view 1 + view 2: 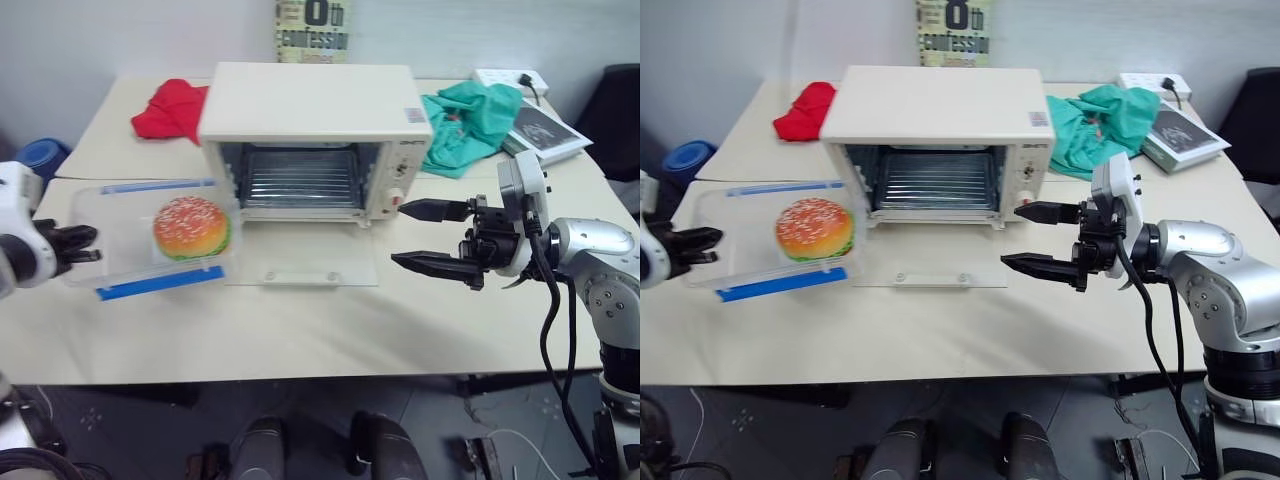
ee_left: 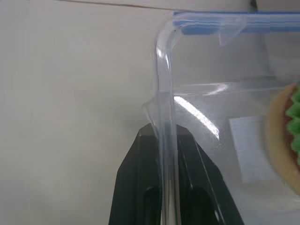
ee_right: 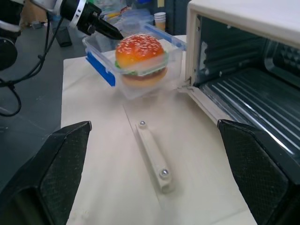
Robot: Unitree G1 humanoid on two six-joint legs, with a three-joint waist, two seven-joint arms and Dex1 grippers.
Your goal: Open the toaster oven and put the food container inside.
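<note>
The right gripper (image 1: pixel 428 238) hovers over the table (image 1: pixel 300 330), pointing level toward the left, its fingers spread wide on nothing. The left gripper (image 1: pixel 85 243) pinches the wall of the food container (image 1: pixel 160 240), apparently lifted clear of the table, just left of the toaster oven (image 1: pixel 315 140). The oven's glass door (image 1: pixel 305 262) lies flat open.
</note>
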